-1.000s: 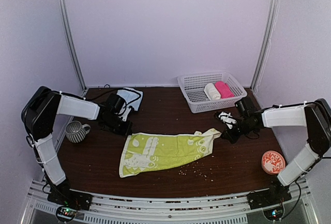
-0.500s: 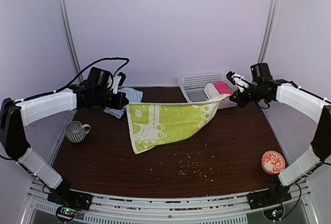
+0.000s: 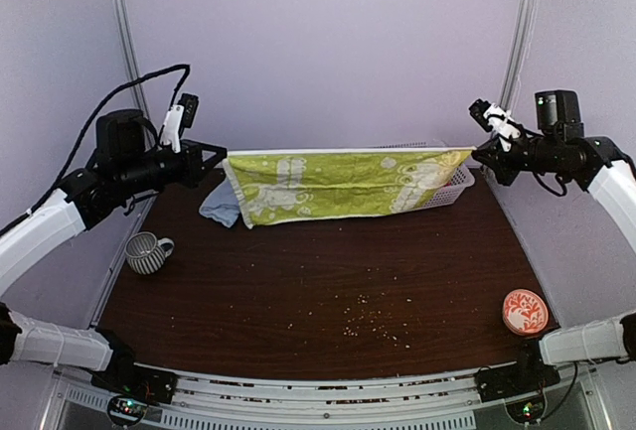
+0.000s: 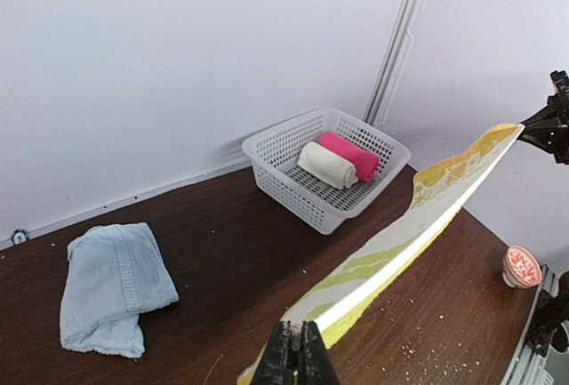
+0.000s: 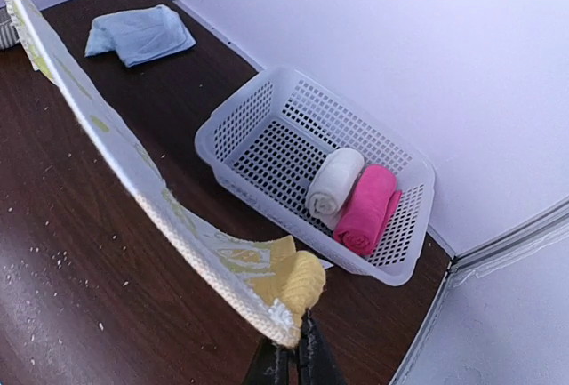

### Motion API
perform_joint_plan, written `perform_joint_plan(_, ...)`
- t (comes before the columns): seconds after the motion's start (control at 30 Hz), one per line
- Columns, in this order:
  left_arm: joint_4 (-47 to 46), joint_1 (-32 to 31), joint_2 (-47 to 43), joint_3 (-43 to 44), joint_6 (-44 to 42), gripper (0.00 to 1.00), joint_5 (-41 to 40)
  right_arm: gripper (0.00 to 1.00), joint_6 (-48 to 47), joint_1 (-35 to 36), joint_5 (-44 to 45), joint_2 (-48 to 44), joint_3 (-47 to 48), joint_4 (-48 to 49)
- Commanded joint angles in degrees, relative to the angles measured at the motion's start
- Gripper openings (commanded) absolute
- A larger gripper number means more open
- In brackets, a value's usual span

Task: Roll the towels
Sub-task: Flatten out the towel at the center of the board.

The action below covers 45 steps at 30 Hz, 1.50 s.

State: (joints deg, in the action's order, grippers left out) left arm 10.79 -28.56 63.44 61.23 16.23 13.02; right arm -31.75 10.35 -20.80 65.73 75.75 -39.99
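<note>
Yellow-green patterned towel (image 3: 343, 184) stretched in air as long band, lifted off table (image 3: 328, 271), hanging across front of basket (image 4: 284, 185), hiding most of it in top view. Left gripper (image 4: 298, 354) pinched closed on towel's left end, well left of basket. Right gripper (image 5: 293, 349) pinched closed on bunched right corner, just right of basket. Pale blue towel (image 4: 114, 285) crumpled on table, well left of basket. Cream roll (image 4: 327, 164) and pink roll (image 4: 348, 155) side by side inside basket. Striped mug (image 3: 146, 251) far left of basket, nearer arms. Red-patterned dish (image 3: 524, 311) right of basket, near front edge. Crumbs (image 3: 363, 326) scattered well in front of basket.
</note>
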Motion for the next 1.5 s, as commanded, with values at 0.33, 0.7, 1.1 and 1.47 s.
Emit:
perform_joint_plan(0.33,0.82,-6.29,-20.00,-14.08,4.98,0.00,1.99,0.00,-11.14,-0.96,-10.67,-19.06,-13.65,-20.77)
perform_joint_plan(0.7,-7.89,-5.61,-5.10,-17.41,6.89,0.00,-11.58,0.00,-1.55,-0.94,0.84,-7.34,-20.44,-1.77)
perform_joint_plan(1.1,-3.94,-3.92,2.24,-3.55,1.65,0.00,-7.37,0.00,-1.67,-1.03,5.75,0.69,-9.67,1.69)
perform_joint_plan(1.47,2.12,-3.96,-8.36,-25.44,10.02,0.00,3.47,0.08,-24.64,0.07,-3.19,-18.42,-32.29,-16.81)
